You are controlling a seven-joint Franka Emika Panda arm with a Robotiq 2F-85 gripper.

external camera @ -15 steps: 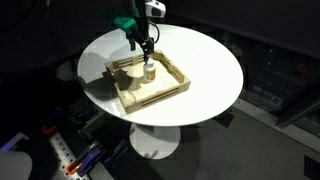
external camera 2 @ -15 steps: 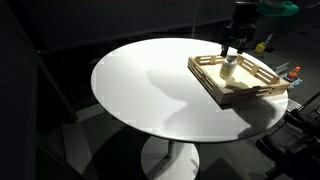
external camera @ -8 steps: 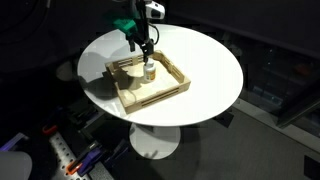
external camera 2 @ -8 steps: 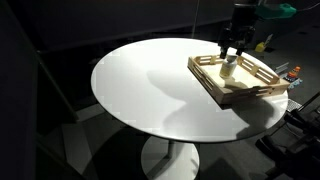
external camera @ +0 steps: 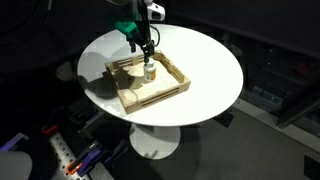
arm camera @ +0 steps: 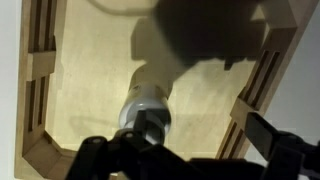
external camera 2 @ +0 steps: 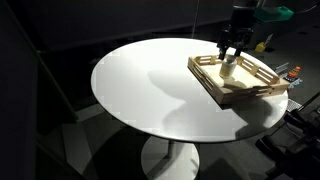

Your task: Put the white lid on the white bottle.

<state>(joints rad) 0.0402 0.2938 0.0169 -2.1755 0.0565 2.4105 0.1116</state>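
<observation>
The white bottle (external camera: 149, 70) with an orange-brown band stands upright inside the wooden tray (external camera: 152, 98) in both exterior views (external camera 2: 229, 67). My gripper (external camera: 146, 46) hangs just above its top, also in the other exterior view (external camera 2: 230, 48). In the wrist view my gripper (arm camera: 205, 140) is open, with its fingers wide apart. One finger is over the bottle's top (arm camera: 146, 102) and the other is off to the side. The bottle's top looks round and white. I cannot tell the white lid apart from it. Nothing is between the fingers.
The tray (external camera 2: 240, 97) sits on a round white pedestal table (external camera: 210, 70), near one edge (external camera 2: 150, 90). The tray's raised rails (arm camera: 262, 95) surround the bottle. Dark floor and some clutter (external camera: 80, 160) lie around the table.
My gripper has moved down slightly toward the bottle. The bottle and the tray have not moved.
</observation>
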